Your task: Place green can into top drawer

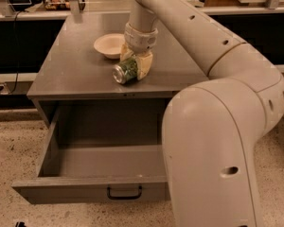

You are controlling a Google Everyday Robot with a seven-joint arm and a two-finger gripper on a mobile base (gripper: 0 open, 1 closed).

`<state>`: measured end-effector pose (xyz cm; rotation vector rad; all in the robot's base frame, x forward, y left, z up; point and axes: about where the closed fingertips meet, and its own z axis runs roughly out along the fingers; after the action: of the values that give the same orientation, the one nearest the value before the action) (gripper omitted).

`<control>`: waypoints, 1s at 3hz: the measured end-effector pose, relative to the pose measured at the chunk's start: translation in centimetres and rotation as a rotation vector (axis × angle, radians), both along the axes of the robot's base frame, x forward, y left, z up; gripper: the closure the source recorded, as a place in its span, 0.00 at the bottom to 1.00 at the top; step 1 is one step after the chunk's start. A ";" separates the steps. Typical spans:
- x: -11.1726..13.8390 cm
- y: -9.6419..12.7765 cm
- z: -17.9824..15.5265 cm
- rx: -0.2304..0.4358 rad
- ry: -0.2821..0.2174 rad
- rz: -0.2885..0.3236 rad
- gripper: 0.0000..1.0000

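Observation:
The green can [125, 71] lies on its side on the grey cabinet top [75, 72], its silver end facing the front edge. My gripper [135, 64] reaches down over it, with cream fingers [146, 66] on either side of the can's body, closing on it. The top drawer [85, 162] stands pulled open below and in front, its inside bare, with a black handle [124, 193] at the centre of its front panel. My big arm covers the drawer's right part.
A cream bowl [110, 45] sits on the cabinet top just behind and left of the can. A counter with clutter runs along the back. Speckled floor lies to the left of the drawer.

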<state>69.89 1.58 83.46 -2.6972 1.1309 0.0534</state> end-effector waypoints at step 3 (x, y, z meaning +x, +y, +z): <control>-4.8 -2.1 3.0 0.144 0.031 -0.116 1.00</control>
<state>65.12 -0.54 86.47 -2.5090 1.2403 0.1520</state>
